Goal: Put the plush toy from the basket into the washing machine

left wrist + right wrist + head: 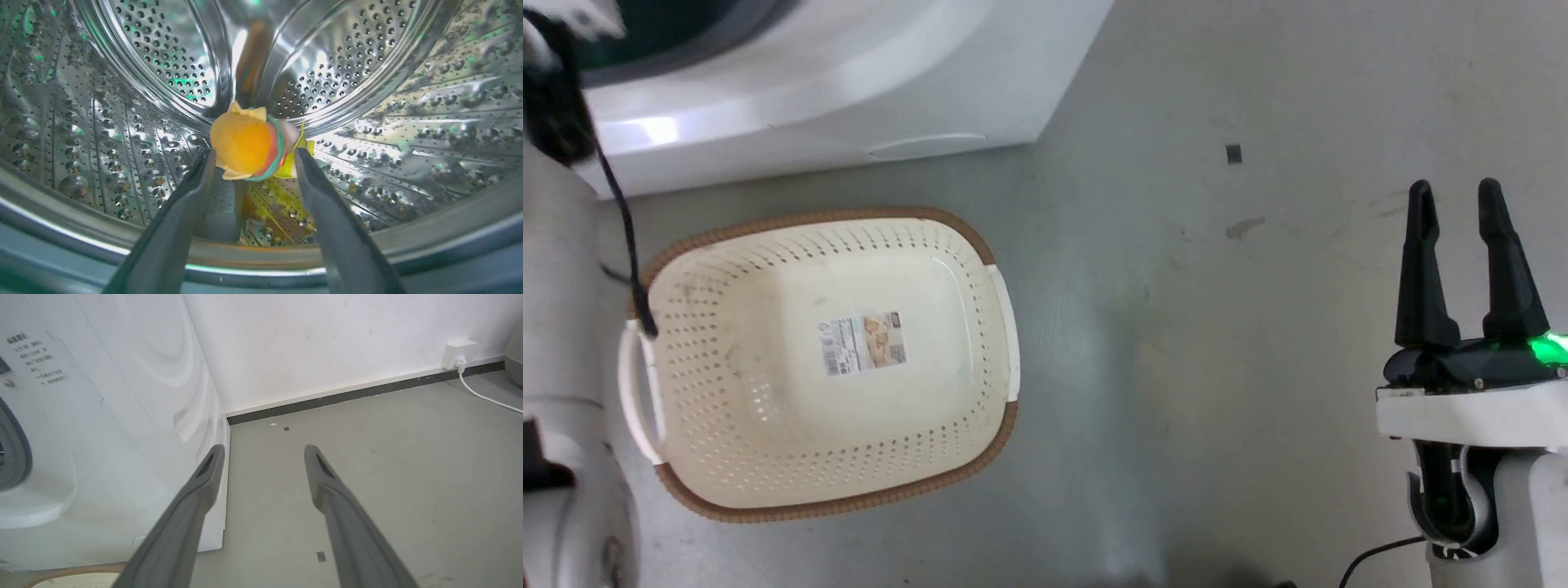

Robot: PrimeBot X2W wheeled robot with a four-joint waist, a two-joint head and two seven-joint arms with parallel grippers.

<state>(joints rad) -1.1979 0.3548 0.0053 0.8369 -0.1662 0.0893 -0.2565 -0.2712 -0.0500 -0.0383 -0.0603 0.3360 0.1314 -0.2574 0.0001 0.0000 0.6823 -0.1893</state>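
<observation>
Left end effector [253, 157]: fingers spread apart, reaching into the steel drum [102, 143], not clamped on anything.
Plush toy [243, 143]: in the drum, just past the left fingertips and in line with the gap between them, orange bun facing the wrist.
Right end effector [1454, 192]: fingers apart, holding nothing, above the floor [1217, 327].
Basket [727, 367]: on the floor, well to the right end effector's left, label sticker [863, 344] on its bottom.
Washing machine [849, 82]: ahead and left of the right end effector, just beyond the basket.

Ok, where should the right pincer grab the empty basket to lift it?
Take the white handle on the right rim of the basket, coming straight down, one finger inside and one outside. That thin wall faces the open right pincer, and nothing lies inside in the way.
</observation>
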